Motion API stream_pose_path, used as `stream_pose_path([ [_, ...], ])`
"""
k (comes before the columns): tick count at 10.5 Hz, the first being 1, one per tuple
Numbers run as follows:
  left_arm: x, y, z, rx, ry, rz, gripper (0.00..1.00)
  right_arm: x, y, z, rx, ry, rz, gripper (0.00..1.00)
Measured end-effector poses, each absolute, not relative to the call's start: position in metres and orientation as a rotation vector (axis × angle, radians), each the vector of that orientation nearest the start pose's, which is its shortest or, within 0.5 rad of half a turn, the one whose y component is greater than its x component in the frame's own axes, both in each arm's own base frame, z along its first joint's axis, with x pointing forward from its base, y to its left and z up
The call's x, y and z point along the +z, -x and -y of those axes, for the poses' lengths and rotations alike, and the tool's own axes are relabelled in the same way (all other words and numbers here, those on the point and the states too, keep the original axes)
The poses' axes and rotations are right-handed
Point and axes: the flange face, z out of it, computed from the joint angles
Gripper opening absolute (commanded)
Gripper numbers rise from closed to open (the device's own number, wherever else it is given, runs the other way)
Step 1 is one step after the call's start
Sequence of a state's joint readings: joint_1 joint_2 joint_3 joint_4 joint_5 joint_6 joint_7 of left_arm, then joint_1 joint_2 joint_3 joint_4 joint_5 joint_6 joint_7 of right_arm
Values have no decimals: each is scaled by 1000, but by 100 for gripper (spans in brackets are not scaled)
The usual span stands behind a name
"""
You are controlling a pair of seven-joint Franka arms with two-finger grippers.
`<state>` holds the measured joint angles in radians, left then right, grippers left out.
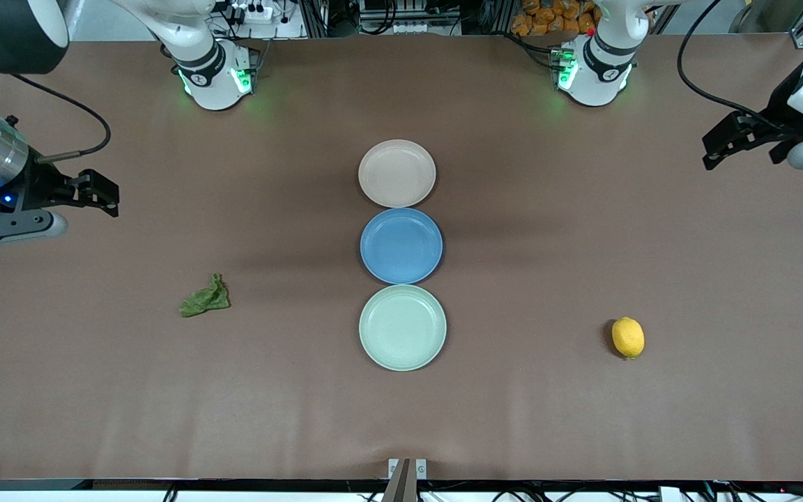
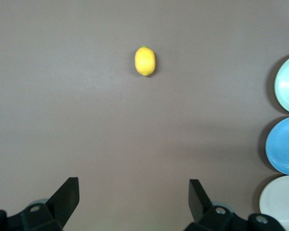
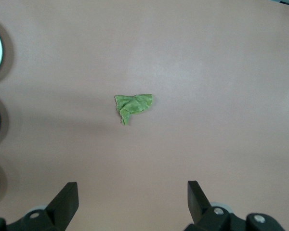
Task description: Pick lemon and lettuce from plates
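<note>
The yellow lemon (image 1: 628, 337) (image 2: 145, 61) lies on the bare table toward the left arm's end, not on a plate. The wrinkly green lettuce (image 1: 205, 298) (image 3: 132, 106) lies on the bare table toward the right arm's end. Both plates, beige (image 1: 396, 173) and mint green (image 1: 402, 327), sit in the table's middle with nothing on them. My left gripper (image 1: 714, 150) (image 2: 133, 185) hangs open over the table's left-arm end, apart from the lemon. My right gripper (image 1: 107, 195) (image 3: 132, 187) hangs open over the right-arm end, apart from the lettuce. Neither holds anything.
A bright blue plate (image 1: 401, 245) lies between the beige and mint plates, the three in one row with rims nearly touching. Brown table surface surrounds the lemon and the lettuce. Both arm bases stand at the table's edge farthest from the front camera.
</note>
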<state>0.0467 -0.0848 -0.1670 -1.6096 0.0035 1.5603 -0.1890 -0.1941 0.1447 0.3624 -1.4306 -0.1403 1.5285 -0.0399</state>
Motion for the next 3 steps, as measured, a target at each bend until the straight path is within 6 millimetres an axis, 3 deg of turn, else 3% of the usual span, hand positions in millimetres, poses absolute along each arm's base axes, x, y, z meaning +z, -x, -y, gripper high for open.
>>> stream_pose_path([
  [3, 650, -523, 66, -54, 3130, 106, 100, 609, -589, -65, 52, 3217, 298, 100],
])
